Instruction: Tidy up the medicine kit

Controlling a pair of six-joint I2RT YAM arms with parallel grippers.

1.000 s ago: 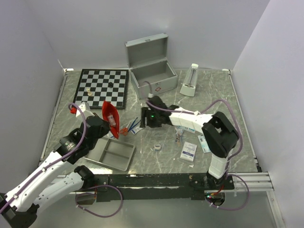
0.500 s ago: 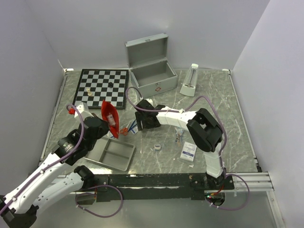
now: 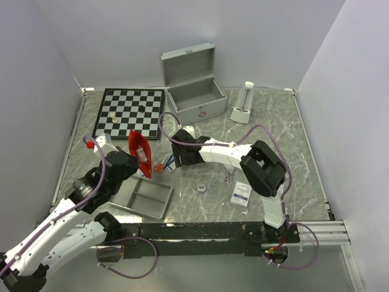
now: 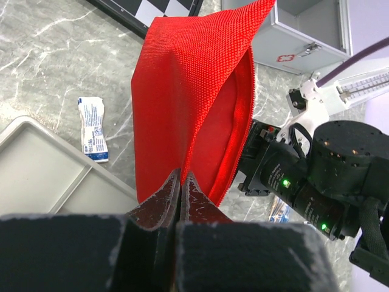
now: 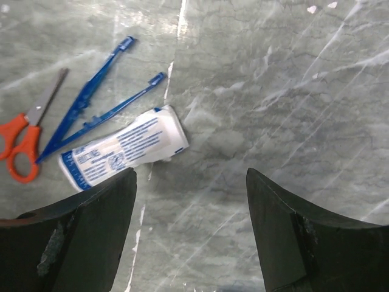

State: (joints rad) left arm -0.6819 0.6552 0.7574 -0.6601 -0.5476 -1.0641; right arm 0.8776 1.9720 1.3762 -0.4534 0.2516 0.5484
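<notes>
The medicine kit [image 3: 193, 97], a silver case with its lid up, stands open at the back of the table; its front latch shows in the left wrist view [image 4: 304, 36]. My left gripper [image 4: 181, 173] is shut on the lower edge of a red zip pouch [image 4: 188, 103], holding it upright with the zip gaping. From above, the pouch [image 3: 138, 149] hangs left of centre. My right gripper [image 5: 189, 173] is open, low over bare marble, just right of a white and blue packet [image 5: 124, 149]. In the top view it [image 3: 181, 157] sits beside the pouch.
Blue plastic tweezers [image 5: 91, 103] and orange scissors [image 5: 24, 146] lie left of the right gripper. A grey three-compartment tray [image 3: 143, 198] sits front left, a chessboard [image 3: 130, 111] back left, a metronome [image 3: 243, 103] back right. A tape roll [image 3: 201, 189] and a small box [image 3: 241, 194] lie near the front.
My right gripper has turned and come down a little, and its jaws have widened. The left gripper has kept its hold on the pouch, shifting only slightly.
</notes>
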